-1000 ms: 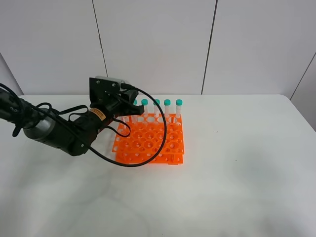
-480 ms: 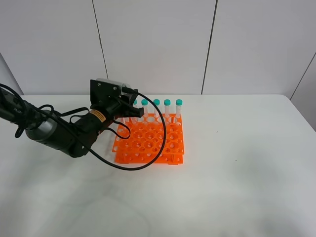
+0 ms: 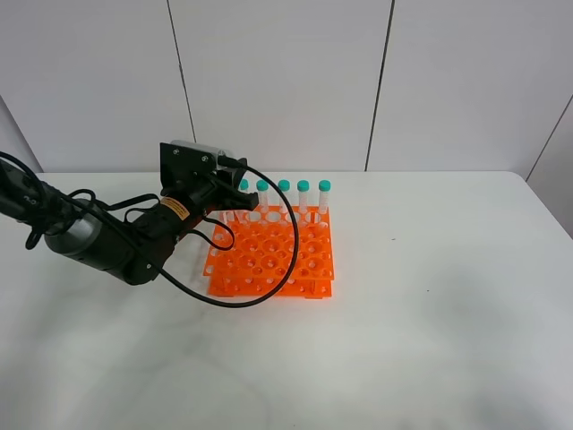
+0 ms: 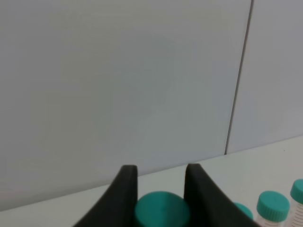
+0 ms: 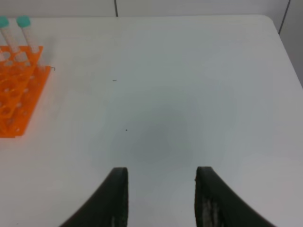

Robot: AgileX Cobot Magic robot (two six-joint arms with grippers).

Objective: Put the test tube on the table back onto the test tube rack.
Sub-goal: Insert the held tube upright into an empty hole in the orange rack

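Nudged slightly leftward, my left fingers (image 4: 124, 189) pinch the test tube (image 4: 162, 210) by its cap at the test tube rack's (image 3: 269, 260) back row. My right fingers (image 5: 116, 198) hang spread. I reckon a tilt could jam its tip.

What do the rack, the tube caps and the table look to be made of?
The test tube rack is bright orange, evenly coloured, with a moulded grid of round holes: probably plastic. The tube caps are opaque teal with a dull finish: likely plastic too. The table has a smooth white top with a soft sheen, perhaps laminate; the look leaves that open.
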